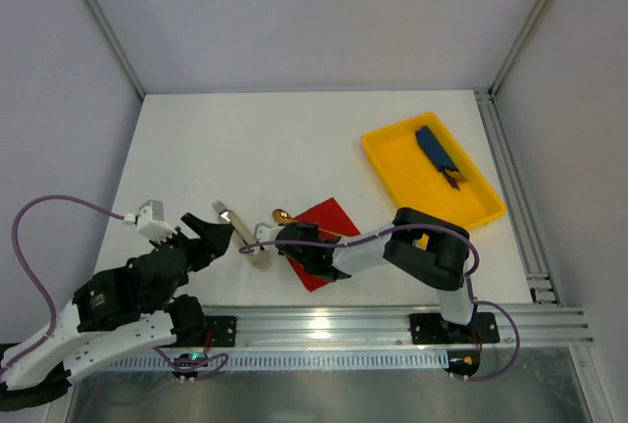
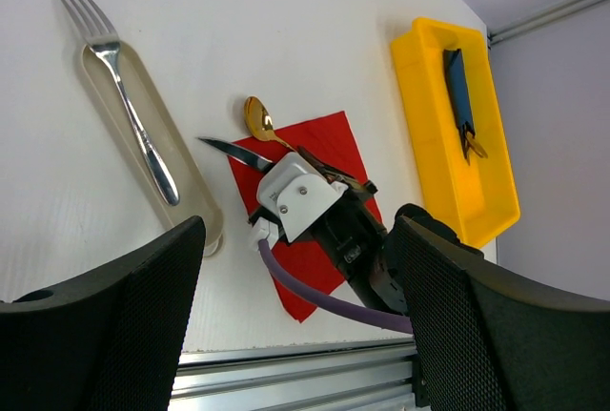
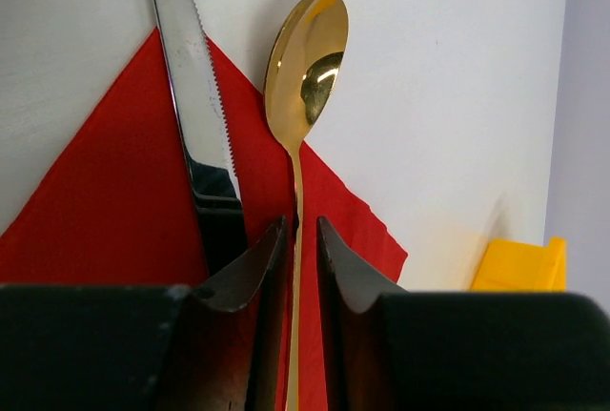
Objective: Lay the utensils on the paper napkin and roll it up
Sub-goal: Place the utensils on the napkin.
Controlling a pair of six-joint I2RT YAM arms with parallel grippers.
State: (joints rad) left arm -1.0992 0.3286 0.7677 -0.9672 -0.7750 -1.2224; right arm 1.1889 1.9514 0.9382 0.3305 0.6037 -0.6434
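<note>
1. Here the right tool has its jaws slightly parted. The spoon handle runs between its fingers with a gap beside it, so it is not clamped.
2. The spoon's bowl lies ahead of that tool on the desk, just past the edge of the red napkin, and its handle crosses the napkin.
3. In the right wrist view a knife lies just left of the fingers, on the napkin.
4. The left tool gapes wide and holds nothing. The fork lies ahead of it on a beige sleeve, apart from the napkin.
</note>
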